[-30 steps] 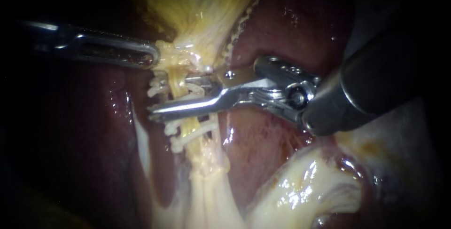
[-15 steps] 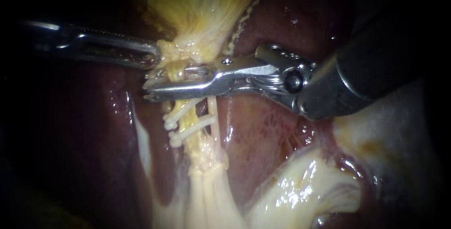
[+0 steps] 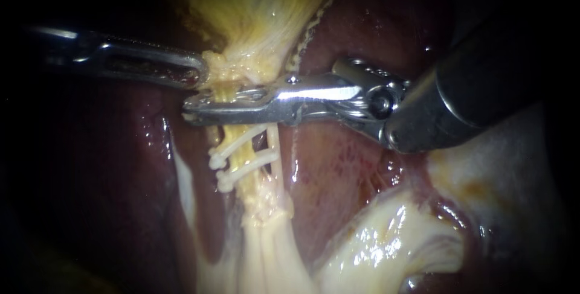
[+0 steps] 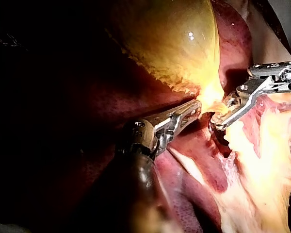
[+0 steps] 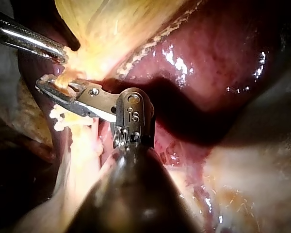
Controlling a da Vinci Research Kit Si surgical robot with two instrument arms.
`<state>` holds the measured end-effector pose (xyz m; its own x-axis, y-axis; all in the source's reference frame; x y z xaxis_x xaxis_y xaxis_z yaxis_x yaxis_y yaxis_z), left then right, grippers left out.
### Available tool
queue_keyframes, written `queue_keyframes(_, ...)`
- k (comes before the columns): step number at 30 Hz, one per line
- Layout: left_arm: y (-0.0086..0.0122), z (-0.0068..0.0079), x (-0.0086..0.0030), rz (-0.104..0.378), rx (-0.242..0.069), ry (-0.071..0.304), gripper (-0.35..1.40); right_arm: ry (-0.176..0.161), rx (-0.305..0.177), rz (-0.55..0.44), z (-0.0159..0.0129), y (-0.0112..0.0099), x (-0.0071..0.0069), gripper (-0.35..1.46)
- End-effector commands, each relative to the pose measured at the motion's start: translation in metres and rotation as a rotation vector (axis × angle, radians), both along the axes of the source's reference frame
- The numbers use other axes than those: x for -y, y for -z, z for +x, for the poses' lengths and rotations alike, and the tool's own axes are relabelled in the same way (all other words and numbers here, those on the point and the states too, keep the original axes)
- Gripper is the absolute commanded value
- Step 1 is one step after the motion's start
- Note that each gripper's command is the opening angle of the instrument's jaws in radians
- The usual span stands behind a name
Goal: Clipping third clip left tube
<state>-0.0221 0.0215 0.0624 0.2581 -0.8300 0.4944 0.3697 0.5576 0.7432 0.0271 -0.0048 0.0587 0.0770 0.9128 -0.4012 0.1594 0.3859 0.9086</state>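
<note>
The right instrument (image 3: 188, 110) had its jaws clamped across the tube (image 3: 240, 160), just above two clips (image 3: 217, 160) on it. The left instrument (image 3: 201, 72) had its jaws closed on the gallbladder (image 3: 254, 16) at its neck.

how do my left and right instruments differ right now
The left instrument comes in from the left, and its slim claw pinches the lower edge of the gallbladder with the tip alone. The right instrument comes in from the upper right, and its claw lies across the tube, shut on it just above two clips. Both are shut on tissue, close together.
</note>
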Motion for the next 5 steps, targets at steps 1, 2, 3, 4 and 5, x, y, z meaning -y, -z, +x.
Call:
queue_keyframes(1, 0.0000, 0.0000, 0.0000, 0.000, 0.000, 0.000, -0.35, 0.001, 0.000, -0.002, 0.0001, -0.0001, 0.0001, -0.35)
queue_keyframes(2, 0.0000, 0.0000, 0.0000, 0.000, 0.000, 0.000, -0.35, 0.001, 0.000, -0.002, 0.0001, -0.0002, 0.0002, -0.35)
queue_keyframes(3, 0.0000, 0.0000, 0.0000, 0.000, 0.000, 0.000, -0.35, 0.001, 0.000, -0.003, 0.0001, -0.0002, 0.0002, -0.35)
queue_keyframes(4, 0.0000, 0.0000, 0.0000, 0.000, 0.000, 0.000, -0.35, 0.001, 0.000, -0.003, 0.0001, -0.0003, 0.0003, -0.35)
queue_keyframes(5, 0.0000, 0.0000, 0.0000, 0.000, 0.000, 0.000, -0.35, 0.001, 0.000, -0.003, 0.0001, -0.0003, 0.0003, -0.35)
